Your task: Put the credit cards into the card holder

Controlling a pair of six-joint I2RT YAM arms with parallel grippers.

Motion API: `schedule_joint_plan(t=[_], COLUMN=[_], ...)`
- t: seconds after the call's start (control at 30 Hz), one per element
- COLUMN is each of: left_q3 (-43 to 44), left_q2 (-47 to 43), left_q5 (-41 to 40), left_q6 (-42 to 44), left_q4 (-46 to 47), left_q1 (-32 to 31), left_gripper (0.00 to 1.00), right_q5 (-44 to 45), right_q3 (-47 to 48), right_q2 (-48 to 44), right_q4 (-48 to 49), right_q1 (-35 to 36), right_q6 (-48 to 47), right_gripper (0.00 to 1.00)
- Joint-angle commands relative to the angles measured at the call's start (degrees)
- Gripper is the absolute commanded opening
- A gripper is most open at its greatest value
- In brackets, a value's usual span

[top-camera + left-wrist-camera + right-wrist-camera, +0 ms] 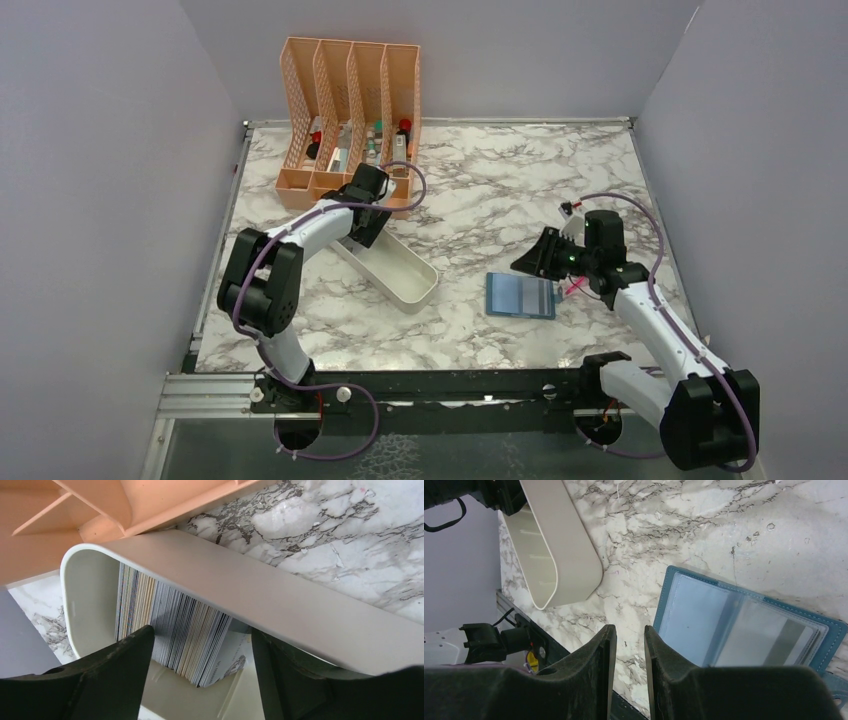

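Top camera first: I've got one peach mesh four-slot organizer [350, 100] at the back left of the marble table [500, 190], with small bottles in its slots that are too small to count. One long white oblong plastic tray [405, 275] lies diagonally just in front of it, and my left gripper [362, 228] hangs over the tray's far end. One teal-blue fold-over card holder [520, 295] lies open and flat at centre right, with bare marble between it and the tray. My right gripper [532, 262] sits just beyond the holder's far edge. Left wrist now: the thin plastic credit cards [170, 630] stand on edge in a tight stack inside the tray, too many to count, and my fingers are spread wide, one over the stack itself, the other just past its right end. Right wrist: fingers almost together, a thin gap with nothing in it, tips over marble just beside the holder's edge, its clear sleeves facing up.
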Motion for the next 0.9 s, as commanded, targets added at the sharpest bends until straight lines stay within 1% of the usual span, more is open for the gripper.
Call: schedule_joint_plan(t=[0.0, 0.23, 0.37, 0.5, 0.6, 0.7, 0.73, 0.87], left_q3=[1.41, 2.06, 2.27, 2.32, 2.44, 2.52, 2.6, 2.77], left_q2=[0.61, -0.63, -1.26, -1.24, -1.24, -1.24, -2.84, -4.07], left_q5=[-3.5, -4.41, -4.89, -4.85, -4.02, -4.78, -5.05, -5.24], left_q6=[1.05, 1.71, 1.71, 1.76, 1.57, 1.45, 1.45, 1.04], left_q4=[1.59, 2.28, 2.29, 2.28, 2.2, 2.01, 1.89, 1.29], left_q1=[0.27, 0.27, 0.25, 0.22, 0.17, -0.32, -0.43, -0.81], left_gripper=[0.7, 0.53, 0.48, 0.4, 0.33, 0.32, 0.32, 0.32], right_q5=[-1.76, -1.93, -2.03, -2.08, -2.1, -2.07, -2.03, -2.02], right_q3=[1.97, 1.73, 1.44, 1.29, 1.15, 0.96, 0.96, 0.77], right_q2=[-0.2, 0.26, 0.26, 0.34, 0.42, 0.58, 0.47, 0.23], right_q4=[-0.82, -0.25, 0.13, 0.32, 0.51, 0.54, 0.46, 0.54], right_q1=[0.31, 0.32, 0.32, 0.32, 0.32, 0.27, 0.31, 0.32], right_q6=[-0.67, -0.46, -0.29, -0.06, 0.03, -0.01, -0.02, 0.22], right_gripper=[0.33, 0.33, 0.33, 0.33, 0.33, 0.33, 0.33, 0.33])
